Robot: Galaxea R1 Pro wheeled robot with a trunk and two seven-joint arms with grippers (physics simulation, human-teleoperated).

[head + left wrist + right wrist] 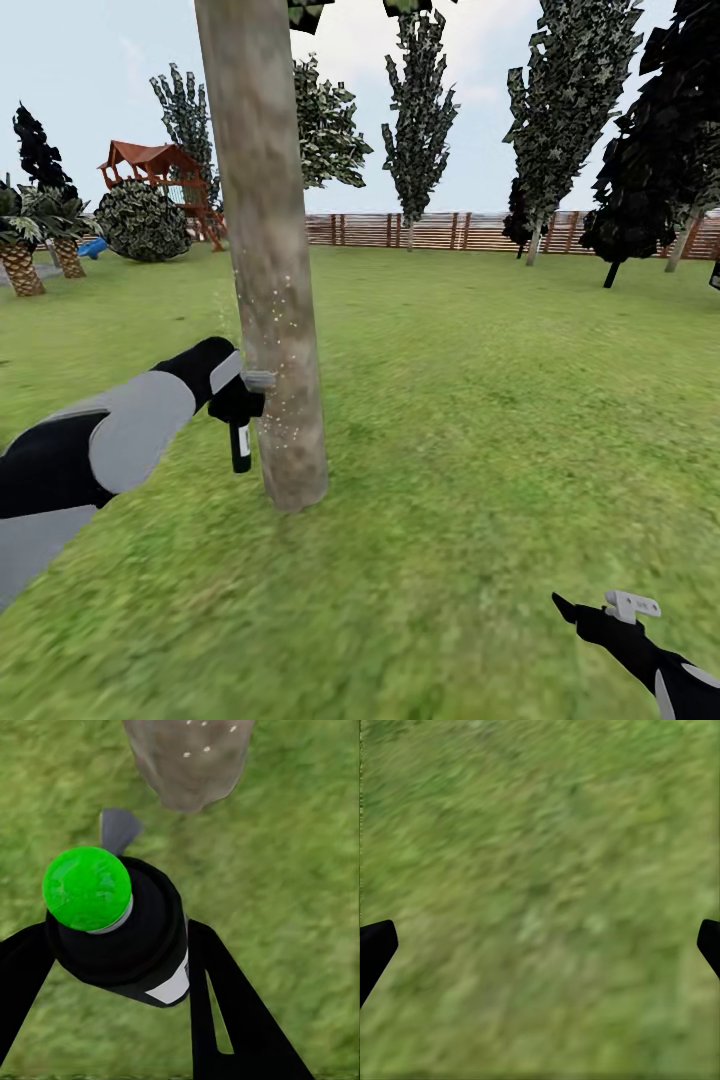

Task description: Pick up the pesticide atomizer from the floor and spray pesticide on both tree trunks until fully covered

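A thick grey-brown mottled tree trunk [268,300] rises from the grass lawn [480,420] just ahead on the left. My left gripper [238,402] is shut on the pesticide atomizer [241,446], a dark bottle hanging below the fingers, with its grey trigger head [258,380] a short way from the trunk. White specks dot the bark around the nozzle. In the left wrist view the black bottle [142,937] with its white label and a green end sits between the fingers [225,1012], pointing at the trunk's base [187,765]. My right gripper [600,612] hangs open over the grass [540,870], holding nothing.
A brown slat fence [450,230] closes the lawn at the back, with leafy trees [565,110] and dark conifers [650,180] along it. A red-roofed play structure [160,170], a round bush [143,222] and short palm-like plants [20,265] stand at the far left.
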